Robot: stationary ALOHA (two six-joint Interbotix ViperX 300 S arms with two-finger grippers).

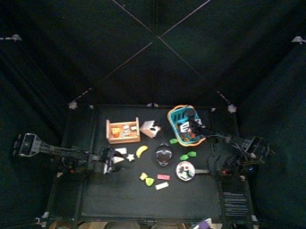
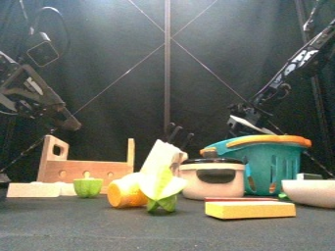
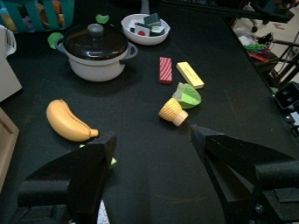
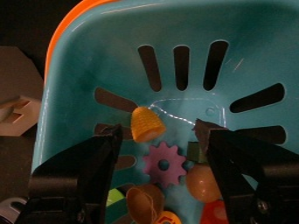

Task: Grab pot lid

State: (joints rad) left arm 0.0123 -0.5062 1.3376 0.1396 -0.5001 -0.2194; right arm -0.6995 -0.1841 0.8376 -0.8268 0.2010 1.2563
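right wrist view looks straight into the teal basket, and the right gripper hangs over it with its jaws spread wide and nothing between them. the pot lid is not in the basket: it sits closed on the white pot, just beside the basket on the table.

the likely slip is a wrong target. if this arm drops from here, it would close on a basket toy or knock the basket's rim. the lid offers only a small knob, so an off-centre pinch could slide off or drag the pot toward the basket.

the left gripper faces the pot from the side away from the basket, fingers apart and empty.

the basket holds an orange piece, a pink gear and other small toys. a white bowl near the basket holds a dark item.
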